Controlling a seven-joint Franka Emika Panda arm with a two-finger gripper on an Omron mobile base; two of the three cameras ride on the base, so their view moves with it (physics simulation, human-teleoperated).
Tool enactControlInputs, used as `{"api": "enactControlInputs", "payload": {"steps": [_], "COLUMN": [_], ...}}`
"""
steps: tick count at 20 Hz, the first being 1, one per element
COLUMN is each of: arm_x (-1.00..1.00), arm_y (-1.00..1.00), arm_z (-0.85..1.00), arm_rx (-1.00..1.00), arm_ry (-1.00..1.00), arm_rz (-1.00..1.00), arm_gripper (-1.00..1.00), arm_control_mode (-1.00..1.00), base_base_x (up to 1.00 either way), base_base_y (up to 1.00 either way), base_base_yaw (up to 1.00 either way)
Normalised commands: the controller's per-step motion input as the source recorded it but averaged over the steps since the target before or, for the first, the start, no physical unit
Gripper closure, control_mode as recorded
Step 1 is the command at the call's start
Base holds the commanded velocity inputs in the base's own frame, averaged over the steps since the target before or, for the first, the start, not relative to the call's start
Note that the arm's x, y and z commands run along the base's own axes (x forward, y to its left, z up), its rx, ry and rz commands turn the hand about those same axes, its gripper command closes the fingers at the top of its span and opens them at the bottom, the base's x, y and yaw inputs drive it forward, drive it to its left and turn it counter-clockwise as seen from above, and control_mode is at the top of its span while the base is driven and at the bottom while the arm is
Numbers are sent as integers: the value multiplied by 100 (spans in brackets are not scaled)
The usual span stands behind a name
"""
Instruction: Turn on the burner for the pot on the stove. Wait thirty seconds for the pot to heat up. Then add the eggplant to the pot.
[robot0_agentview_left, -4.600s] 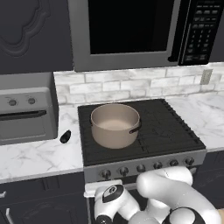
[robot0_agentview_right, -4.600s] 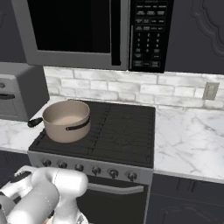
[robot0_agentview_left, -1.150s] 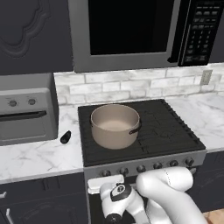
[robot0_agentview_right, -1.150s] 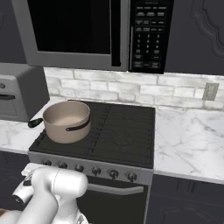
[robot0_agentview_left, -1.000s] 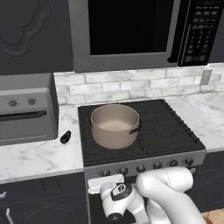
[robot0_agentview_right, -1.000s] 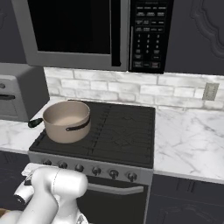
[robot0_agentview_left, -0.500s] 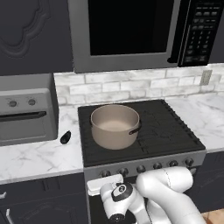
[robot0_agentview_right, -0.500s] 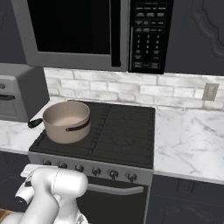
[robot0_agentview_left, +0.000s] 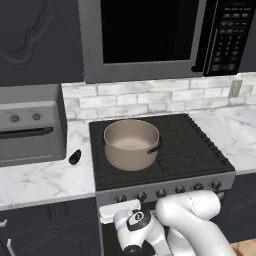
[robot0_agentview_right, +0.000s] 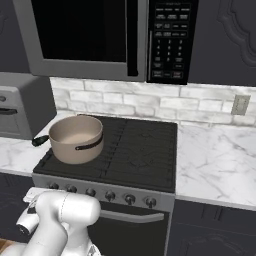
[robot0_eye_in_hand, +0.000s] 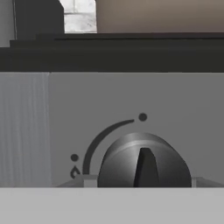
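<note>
The pot (robot0_agentview_left: 131, 144) sits on the front left burner of the stove (robot0_agentview_left: 190, 150), its short dark handle turned toward the right. The eggplant (robot0_agentview_left: 75, 157) lies on the counter (robot0_agentview_left: 40, 180) just off the stove's left edge, to the right of the toaster oven (robot0_agentview_left: 30, 132).

The thing in hand right now is the leftmost knob (robot0_eye_in_hand: 143, 165) on the stove's front. It looks stiff and smooth, a rounded dark dome with a raised ridge down the middle; I'd judge the ridge, or the two flanks of the dome, the sensible place to pinch, since the curved face would likely slip. In the hand view the ridge stands nearly upright, beside a flame mark and a curved arc.

The arm (robot0_agentview_left: 185, 220) is folded low in front of the stove, wrist bent so the hand faces the steel front squarely, close in at the left end of the knob row. Pale finger pads (robot0_eye_in_hand: 89, 180) show at either side of the knob's base, drawn in against it, so the gripper (robot0_eye_in_hand: 142, 186) looks clamped on the knob.

The eggplant looks light, glossy and slippery.
</note>
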Motion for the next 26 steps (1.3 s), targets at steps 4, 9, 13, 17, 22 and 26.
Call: {"api": "enactControlInputs", "payload": {"steps": [4, 9, 13, 17, 22, 26], "arm_x": [23, 24, 27, 28, 36, 33], "arm_y": [0, 0, 0, 1, 1, 14], "arm_z": [38, 48, 59, 65, 61, 55], "arm_rx": [-3, -3, -7, -11, -24, -32], "arm_ry": [0, 0, 0, 0, 1, 1], "arm_rz": [5, 8, 11, 15, 19, 16], "arm_gripper": [100, 100, 100, 100, 100, 100], "arm_control_mode": [-100, -100, -100, -100, -100, -100], "base_base_x": [0, 0, 0, 0, 0, 0], "base_base_y": [0, 0, 0, 0, 0, 0], "base_base_yaw": [0, 0, 0, 0, 0, 0]}}
